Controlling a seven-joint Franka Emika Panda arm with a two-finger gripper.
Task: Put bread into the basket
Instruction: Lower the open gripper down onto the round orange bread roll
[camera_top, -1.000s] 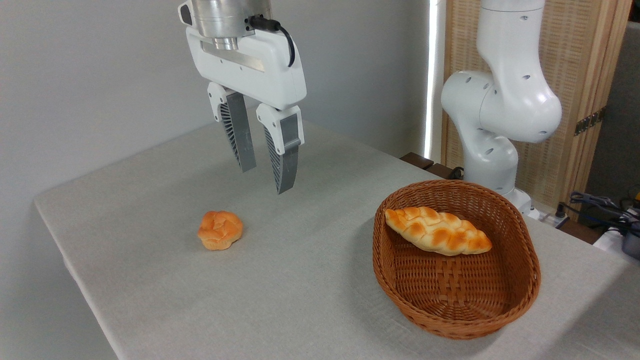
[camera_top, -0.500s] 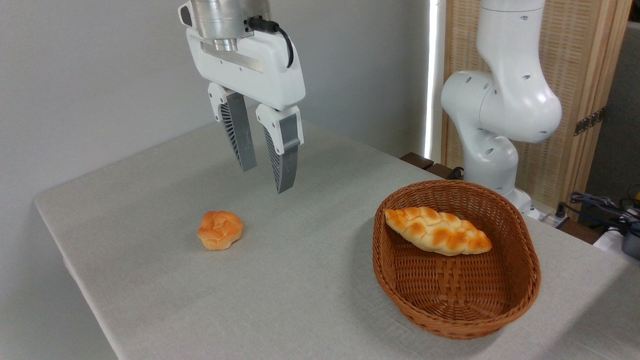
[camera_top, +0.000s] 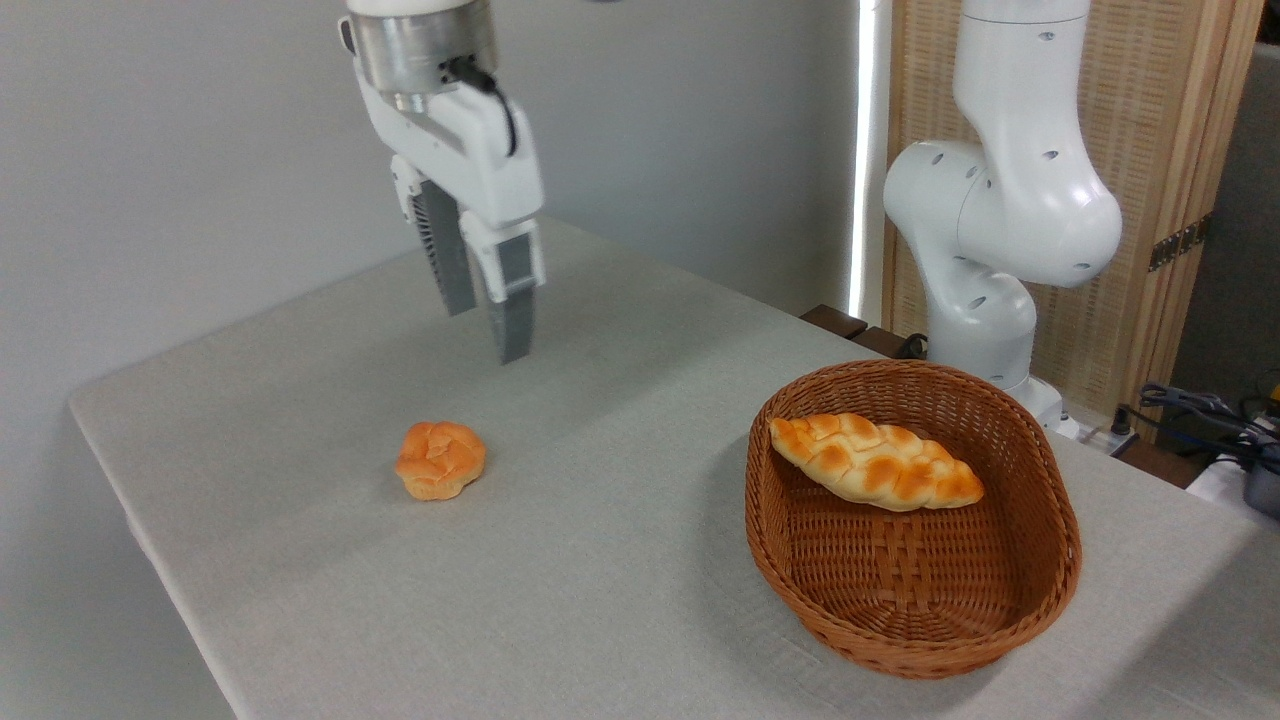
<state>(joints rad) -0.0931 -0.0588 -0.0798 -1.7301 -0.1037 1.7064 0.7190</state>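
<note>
My pincer (camera_top: 488, 335) hangs empty above the worktop (camera_top: 620, 590), up and behind the bun (camera_top: 440, 460), fingers pointing down for a top grasp. Seen nearly edge-on, the fingers seem only narrowly parted. The bun sits alone on the cloth, well apart from the basket (camera_top: 1066, 560), where a braided loaf (camera_top: 875, 461) leaves the near half free.

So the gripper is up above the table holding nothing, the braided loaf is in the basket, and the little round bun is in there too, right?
Not quite. In the camera view the round bun lies on the table, outside the basket. The gripper holds nothing, and the braided loaf is inside.
</note>
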